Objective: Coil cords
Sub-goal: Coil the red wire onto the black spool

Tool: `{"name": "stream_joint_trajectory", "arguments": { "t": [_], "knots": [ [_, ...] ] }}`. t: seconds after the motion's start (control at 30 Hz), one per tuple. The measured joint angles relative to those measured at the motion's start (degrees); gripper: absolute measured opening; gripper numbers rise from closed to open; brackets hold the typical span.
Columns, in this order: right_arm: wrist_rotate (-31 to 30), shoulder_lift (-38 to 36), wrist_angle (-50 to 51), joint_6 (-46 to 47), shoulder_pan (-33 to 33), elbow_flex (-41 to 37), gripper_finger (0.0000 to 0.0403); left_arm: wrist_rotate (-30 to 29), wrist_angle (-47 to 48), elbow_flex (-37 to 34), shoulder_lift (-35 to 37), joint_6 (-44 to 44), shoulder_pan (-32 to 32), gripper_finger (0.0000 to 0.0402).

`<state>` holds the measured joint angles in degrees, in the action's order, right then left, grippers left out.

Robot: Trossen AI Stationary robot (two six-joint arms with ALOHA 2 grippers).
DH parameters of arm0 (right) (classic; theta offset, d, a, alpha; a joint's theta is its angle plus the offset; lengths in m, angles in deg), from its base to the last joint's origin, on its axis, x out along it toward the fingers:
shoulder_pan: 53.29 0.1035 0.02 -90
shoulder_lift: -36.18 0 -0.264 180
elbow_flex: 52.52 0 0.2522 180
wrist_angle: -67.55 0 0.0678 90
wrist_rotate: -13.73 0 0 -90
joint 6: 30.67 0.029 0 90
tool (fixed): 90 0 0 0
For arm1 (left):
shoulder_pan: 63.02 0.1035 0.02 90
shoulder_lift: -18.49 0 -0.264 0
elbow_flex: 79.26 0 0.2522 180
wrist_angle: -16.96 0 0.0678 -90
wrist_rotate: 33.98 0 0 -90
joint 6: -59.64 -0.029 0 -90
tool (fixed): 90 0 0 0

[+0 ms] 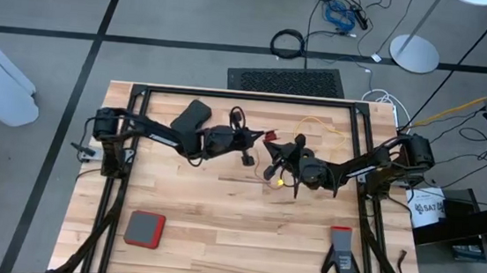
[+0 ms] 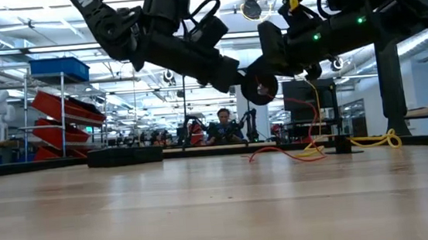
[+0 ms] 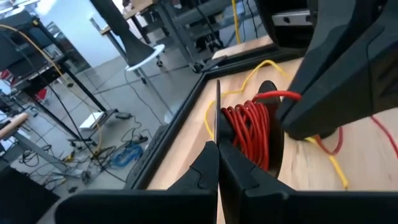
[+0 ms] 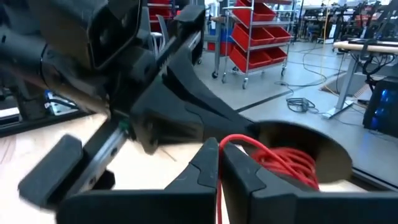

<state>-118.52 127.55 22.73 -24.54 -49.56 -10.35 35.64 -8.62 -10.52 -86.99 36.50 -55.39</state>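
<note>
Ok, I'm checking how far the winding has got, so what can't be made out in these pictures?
- Red cord on the black reel: its free end runs out of the left wrist view, and the right arm's body covers part of the reel.
- Reel in the low view: dark against both arms; the winding is unreadable.
- Yellow cord in the high view: partly hidden by the right arm.
- Dark cord: cannot find it in any view.

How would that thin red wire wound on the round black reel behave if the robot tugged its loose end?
The thin red wire looks floppy: its loose end curls slackly over the wooden table. It probably weighs little. A tug would likely unwind it or turn the round black reel, which the shut left gripper appears to hold raised.
</note>
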Motion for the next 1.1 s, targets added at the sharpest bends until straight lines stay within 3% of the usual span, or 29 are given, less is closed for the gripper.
{"name": "stream_joint_trajectory", "arguments": {
  "t": [0.3,0.67,0.9,1.1],
  "knots": [
    [-4.4,2.1,-2.0,-2.3,0.9,0.1,0.0000,-0.5,-7.0,0.2,-2.2,4.9,0.0,0.0000],
    [-9.5,10.7,-7.7,-6.8,1.0,3.6,0.0000,1.9,-10.0,0.2,-2.2,11.1,0.3,0.0000],
    [-17.7,15.4,-9.6,-17.3,3.0,6.4,0.0000,8.2,-10.5,0.2,-2.2,18.5,2.3,0.0000],
    [-17.8,15.5,-10.2,-19.9,3.5,4.4,0.0001,16.7,-10.5,0.1,-2.2,23.6,5.1,0.0000]
  ]
}}
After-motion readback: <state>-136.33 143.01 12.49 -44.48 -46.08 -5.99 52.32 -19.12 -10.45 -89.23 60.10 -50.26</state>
